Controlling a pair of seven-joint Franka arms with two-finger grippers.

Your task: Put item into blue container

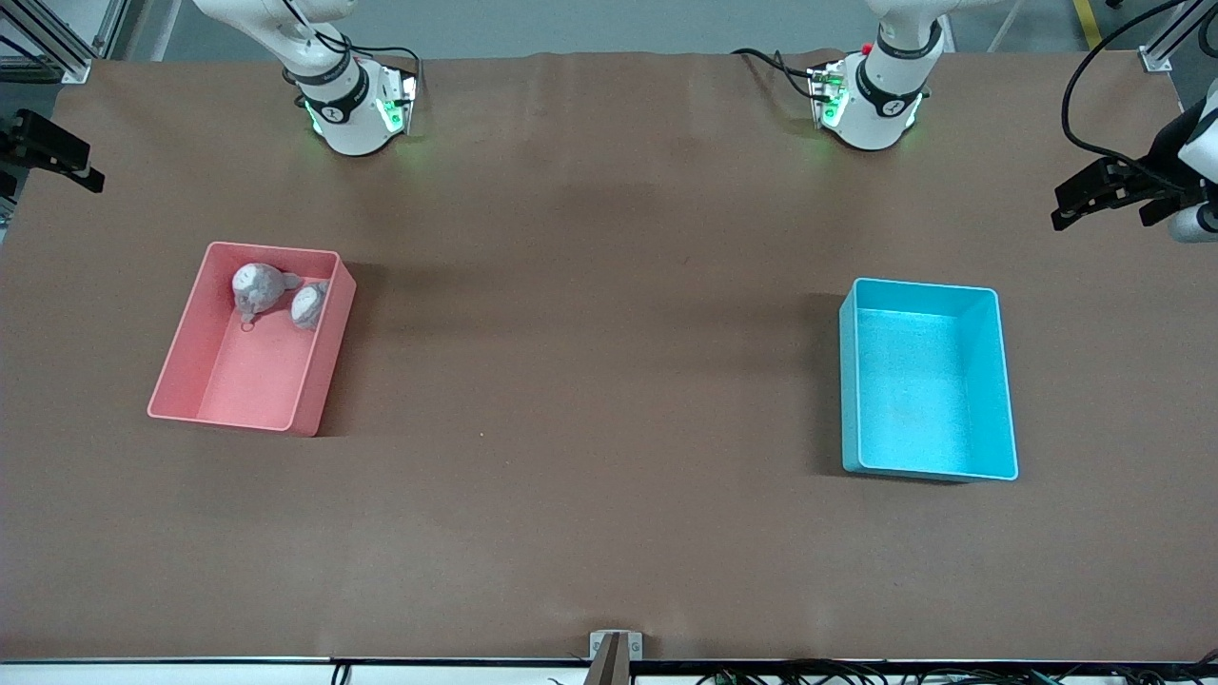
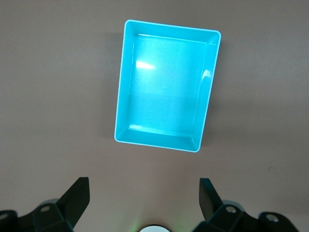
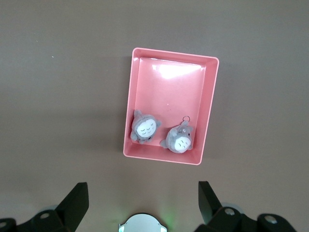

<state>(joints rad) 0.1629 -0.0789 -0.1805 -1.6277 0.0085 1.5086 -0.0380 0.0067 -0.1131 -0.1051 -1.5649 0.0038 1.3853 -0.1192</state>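
The blue container (image 1: 928, 381) stands empty toward the left arm's end of the table; the left wrist view looks straight down into the blue container (image 2: 164, 87). Two grey plush toys (image 1: 257, 285) (image 1: 309, 304) lie in the pink bin (image 1: 247, 371) toward the right arm's end, at its end farther from the front camera. Both plush toys (image 3: 145, 128) (image 3: 178, 140) show in the right wrist view. My left gripper (image 1: 1070, 205) (image 2: 144, 191) hangs high and open, holding nothing. My right gripper (image 1: 81, 166) (image 3: 143, 193) also hangs high, open and holding nothing.
Brown table covering (image 1: 590, 381) spans the space between the two bins. The arm bases (image 1: 352, 105) (image 1: 871, 95) stand along the table edge farthest from the front camera. A small bracket (image 1: 615, 647) sits at the nearest edge.
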